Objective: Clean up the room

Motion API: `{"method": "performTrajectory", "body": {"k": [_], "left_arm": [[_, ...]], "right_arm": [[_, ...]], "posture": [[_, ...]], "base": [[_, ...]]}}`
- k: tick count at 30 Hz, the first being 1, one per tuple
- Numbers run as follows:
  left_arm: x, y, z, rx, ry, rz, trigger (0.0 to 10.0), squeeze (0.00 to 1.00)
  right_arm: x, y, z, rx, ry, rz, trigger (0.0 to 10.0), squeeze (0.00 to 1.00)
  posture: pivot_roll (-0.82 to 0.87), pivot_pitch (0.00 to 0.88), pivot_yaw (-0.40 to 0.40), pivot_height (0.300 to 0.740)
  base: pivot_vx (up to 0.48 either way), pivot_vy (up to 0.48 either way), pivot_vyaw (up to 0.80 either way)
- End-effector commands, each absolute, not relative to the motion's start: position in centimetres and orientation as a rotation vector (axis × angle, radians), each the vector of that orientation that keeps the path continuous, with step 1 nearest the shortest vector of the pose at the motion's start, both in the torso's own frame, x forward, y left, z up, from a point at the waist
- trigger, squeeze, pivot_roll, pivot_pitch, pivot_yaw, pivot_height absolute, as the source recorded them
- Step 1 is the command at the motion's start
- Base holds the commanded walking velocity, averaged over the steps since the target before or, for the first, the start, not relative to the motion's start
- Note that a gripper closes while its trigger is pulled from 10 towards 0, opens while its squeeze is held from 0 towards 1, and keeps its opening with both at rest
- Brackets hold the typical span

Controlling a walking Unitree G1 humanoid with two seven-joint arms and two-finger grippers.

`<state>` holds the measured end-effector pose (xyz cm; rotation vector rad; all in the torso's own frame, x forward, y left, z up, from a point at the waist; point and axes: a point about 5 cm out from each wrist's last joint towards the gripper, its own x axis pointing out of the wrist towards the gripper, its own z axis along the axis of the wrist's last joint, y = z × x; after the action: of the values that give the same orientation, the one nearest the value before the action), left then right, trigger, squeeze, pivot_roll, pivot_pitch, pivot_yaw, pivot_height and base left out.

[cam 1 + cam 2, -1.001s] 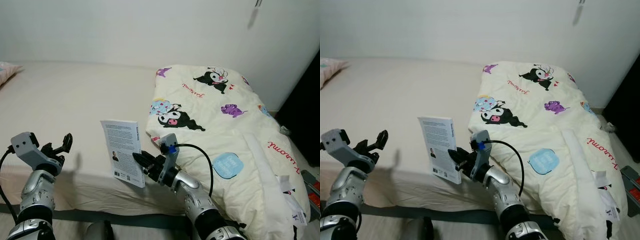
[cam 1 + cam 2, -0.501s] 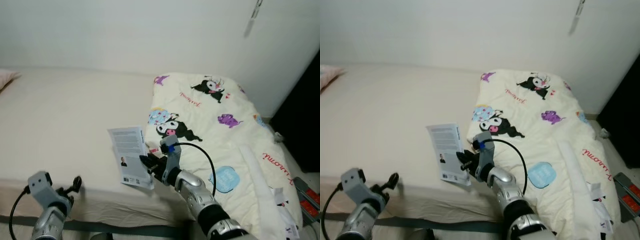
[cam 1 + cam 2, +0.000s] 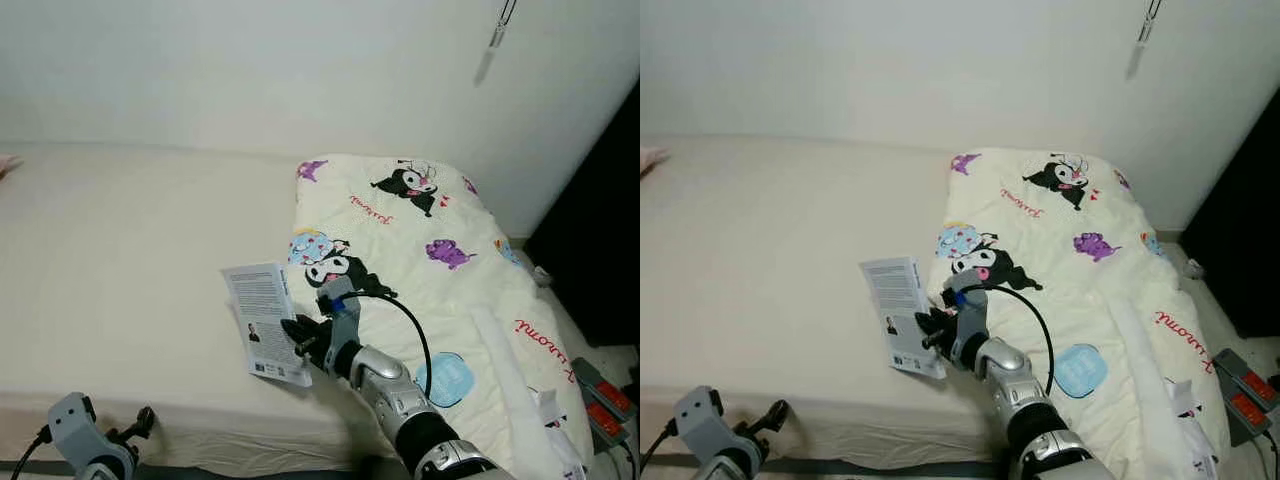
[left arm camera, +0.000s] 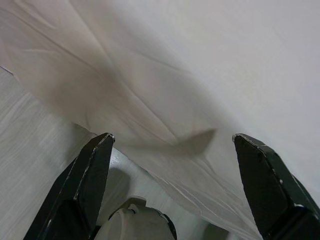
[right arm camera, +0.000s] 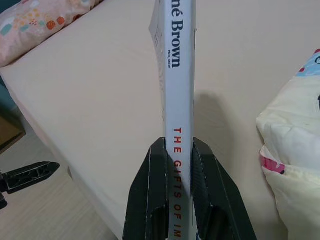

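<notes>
A white paperback book (image 3: 266, 322) stands upright over the near edge of the cream bed (image 3: 120, 260), back cover facing me. My right gripper (image 3: 299, 338) is shut on its lower spine; in the right wrist view the two black fingers (image 5: 158, 196) clamp the spine (image 5: 178, 85) from both sides. My left gripper (image 3: 143, 420) hangs low at the bed's front side, below the mattress edge, and the left wrist view shows its fingers (image 4: 85, 185) spread wide with nothing between them.
A cream cartoon-print duvet (image 3: 440, 250) lies bunched on the right half of the bed. A patterned pillow (image 5: 35, 25) sits at the far left end. A dark cabinet (image 3: 600, 230) and a red-and-black object (image 3: 600, 400) stand at the right.
The camera has risen and shifted, so the bed sits lower in view. My left arm has dropped from beside the bed top to below its edge. The right gripper still holds the book.
</notes>
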<state>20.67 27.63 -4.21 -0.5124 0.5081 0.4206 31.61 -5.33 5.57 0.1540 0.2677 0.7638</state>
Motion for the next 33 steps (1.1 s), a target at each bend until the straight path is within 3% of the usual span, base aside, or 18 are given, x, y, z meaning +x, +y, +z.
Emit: {"method": "performTrajectory", "body": {"k": [1, 8, 23, 33], "left_arm": [[19.9, 28.0, -4.6, -0.505, 0.543, 0.439, 10.0, 0.00], [19.9, 27.9, -4.6, -0.497, 0.533, 0.437, 10.0, 0.00], [17.1, 26.3, -6.9, -0.488, 0.686, 0.442, 10.0, 0.00], [15.8, 26.0, -7.6, -0.493, 0.739, 0.459, 10.0, 0.00]], "right_arm": [[31.6, -5.4, 5.8, 0.157, 0.232, 0.777, 10.0, 0.00], [31.5, -5.5, 6.0, 0.173, 0.211, 0.808, 10.0, 0.00], [31.1, -5.0, 6.0, 0.149, 0.209, 0.879, 10.0, 0.00], [31.0, -5.0, 6.0, 0.153, 0.207, 0.888, 10.0, 0.00]], "posture": [[0.04, 0.000, -0.048, 0.608], [0.05, 0.000, -0.050, 0.628], [0.05, 0.000, -0.061, 0.693], [0.05, 0.000, -0.062, 0.740]], "base": [[-0.439, 0.000, 0.00], [0.000, 0.000, 0.00], [0.000, 0.000, 0.00], [-0.405, 0.000, 0.00]]}}
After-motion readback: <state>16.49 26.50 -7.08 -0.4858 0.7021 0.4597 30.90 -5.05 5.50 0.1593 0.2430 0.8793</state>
